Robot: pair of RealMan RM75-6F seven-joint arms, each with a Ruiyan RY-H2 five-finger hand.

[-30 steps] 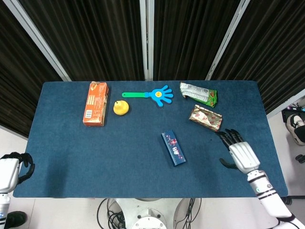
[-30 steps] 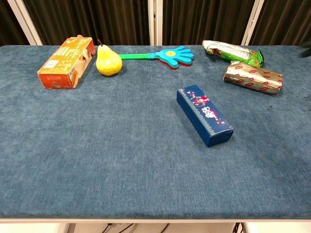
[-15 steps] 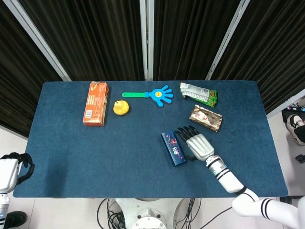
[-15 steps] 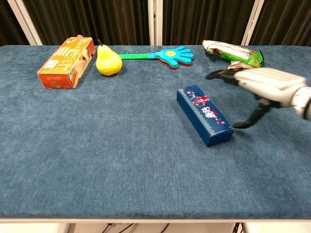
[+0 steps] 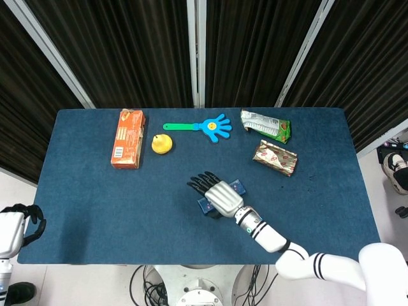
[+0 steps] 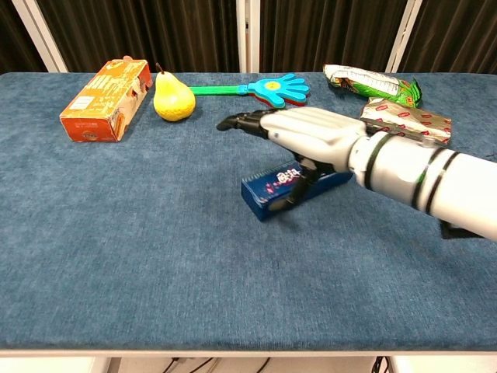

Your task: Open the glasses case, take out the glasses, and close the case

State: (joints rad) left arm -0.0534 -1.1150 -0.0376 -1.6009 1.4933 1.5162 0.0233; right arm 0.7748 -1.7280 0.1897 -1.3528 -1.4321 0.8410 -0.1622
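Note:
The glasses case (image 6: pixel 268 190) is a dark blue box with a printed lid, shut, lying crosswise near the table's middle. In the head view only the ends of the case (image 5: pixel 237 187) show from under my right hand (image 5: pixel 220 194). That right hand (image 6: pixel 307 136) lies over the case with its fingers stretched out to the left past it. Its thumb reaches down and touches the case's front side. No glasses are visible. My left hand (image 5: pixel 16 226) hangs off the table's near left corner, fingers curled in on nothing.
Along the far side of the blue table (image 5: pixel 95 204) lie an orange carton (image 6: pixel 106 99), a yellow pear (image 6: pixel 173 99) and a green-handled blue hand clapper (image 6: pixel 272 88). A green snack bag (image 6: pixel 371 83) and a foil pack (image 6: pixel 404 123) lie at the far right.
My right hand swept left from the table's right side onto the case. The case turned from lengthwise to crosswise and slid left. The left hand stayed still.

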